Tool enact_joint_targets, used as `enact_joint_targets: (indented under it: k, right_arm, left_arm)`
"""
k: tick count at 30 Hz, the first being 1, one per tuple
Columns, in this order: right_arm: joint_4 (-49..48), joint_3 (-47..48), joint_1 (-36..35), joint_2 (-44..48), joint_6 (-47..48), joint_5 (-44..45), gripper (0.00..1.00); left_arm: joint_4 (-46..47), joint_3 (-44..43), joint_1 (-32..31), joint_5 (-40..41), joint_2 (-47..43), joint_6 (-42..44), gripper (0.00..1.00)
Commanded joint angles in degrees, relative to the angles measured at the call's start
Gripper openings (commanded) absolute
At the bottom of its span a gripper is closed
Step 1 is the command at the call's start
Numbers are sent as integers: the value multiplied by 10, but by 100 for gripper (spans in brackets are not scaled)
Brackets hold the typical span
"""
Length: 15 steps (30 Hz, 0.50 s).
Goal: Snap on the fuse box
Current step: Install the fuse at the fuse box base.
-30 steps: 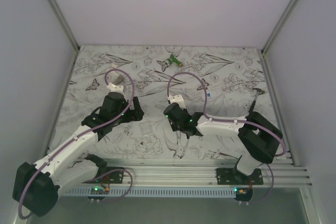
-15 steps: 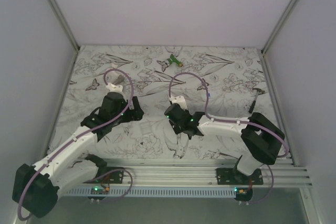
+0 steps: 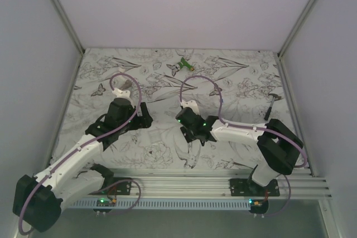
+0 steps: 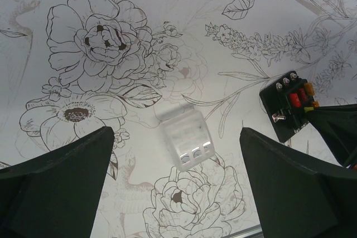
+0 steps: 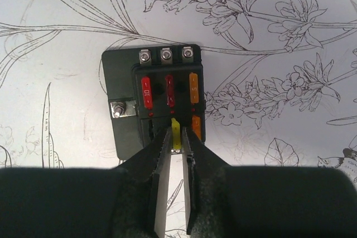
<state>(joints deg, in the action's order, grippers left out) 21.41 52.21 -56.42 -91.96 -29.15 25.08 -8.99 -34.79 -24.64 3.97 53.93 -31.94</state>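
The black fuse box (image 5: pixel 124 101) lies flat on the flower-print cloth, with red, yellow and orange fuses in its slots. My right gripper (image 5: pixel 176 137) is at its near edge, the jaws closed on a yellow fuse (image 5: pixel 175 131) that stands in the middle slot. In the left wrist view the fuse box (image 4: pixel 285 104) is at the right, and a clear plastic cover (image 4: pixel 187 135) lies on the cloth left of it. My left gripper (image 4: pixel 175 185) hovers wide open above that cover, holding nothing. From above, the right gripper (image 3: pixel 195 130) hides the box.
A green-and-white tool (image 3: pixel 183 65) lies at the back of the cloth. Grey walls enclose the table on three sides. A metal rail (image 3: pixel 212 181) with both arm bases runs along the near edge.
The right wrist has shifted slightly right and back, and its elbow has swung outward. Its jaws opened a little from fully shut. The left arm has barely moved.
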Motion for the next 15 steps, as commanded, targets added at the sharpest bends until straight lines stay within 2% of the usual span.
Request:
enact_joint_targets:
  k: [1,5,10,15]
  right_arm:
    - [12,19,9,8,4,-8,18]
    - [17,27,13,6,10,-21,18]
    - [29,38,16,5,14,-30,24]
    - [33,41,22,5,14,-37,23]
  left_arm:
    - [-5,4,5,-4,-8,-2,100]
    - [-5,3,5,-6,-7,-1,100]
    - [-4,3,5,-8,-7,-1,100]
    - [-5,3,5,-9,-8,-1,100]
